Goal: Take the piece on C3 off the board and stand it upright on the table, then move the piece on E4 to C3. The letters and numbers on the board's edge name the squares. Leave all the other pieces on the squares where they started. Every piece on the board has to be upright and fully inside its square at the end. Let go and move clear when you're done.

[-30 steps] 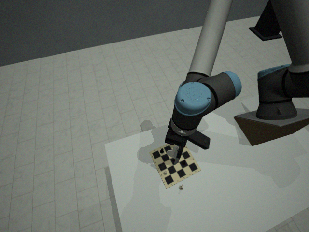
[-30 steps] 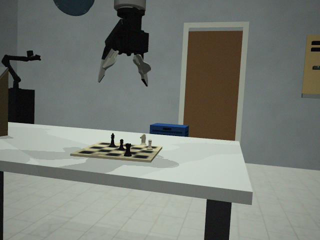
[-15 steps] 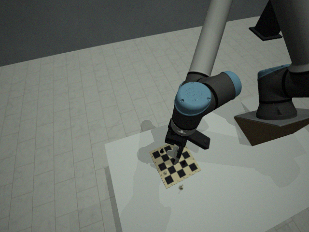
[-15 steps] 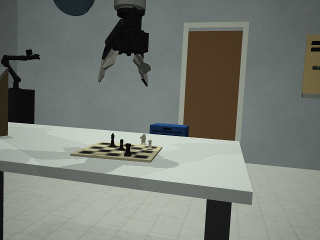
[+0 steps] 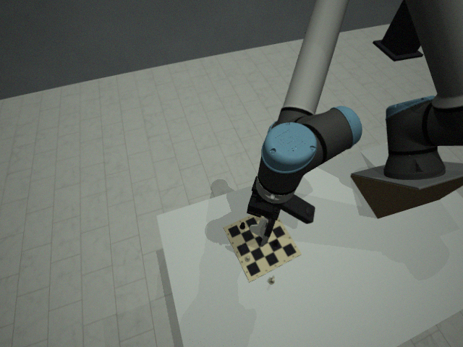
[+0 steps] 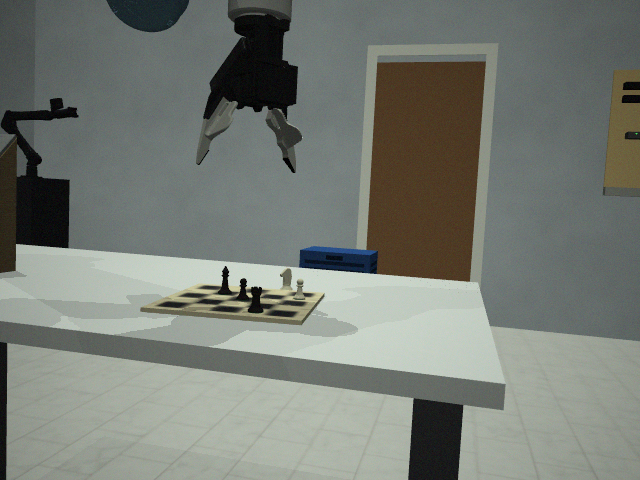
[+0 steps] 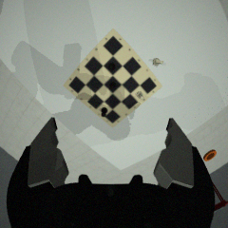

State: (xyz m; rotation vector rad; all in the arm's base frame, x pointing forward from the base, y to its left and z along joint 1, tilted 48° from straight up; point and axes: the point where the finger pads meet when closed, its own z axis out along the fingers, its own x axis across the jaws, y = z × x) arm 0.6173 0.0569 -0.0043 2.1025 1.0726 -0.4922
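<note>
A black pawn stands upright on the board's centre square, C3; the gripper hides it in the top view. A white knight stands upright on the table, off the board. The edge letters are too small to read, so I cannot tell which square is E4. My gripper is open and empty, high above the board.
Also upright on the board are a tall black piece, a black rook on an edge square, and a white pawn on another edge square.
</note>
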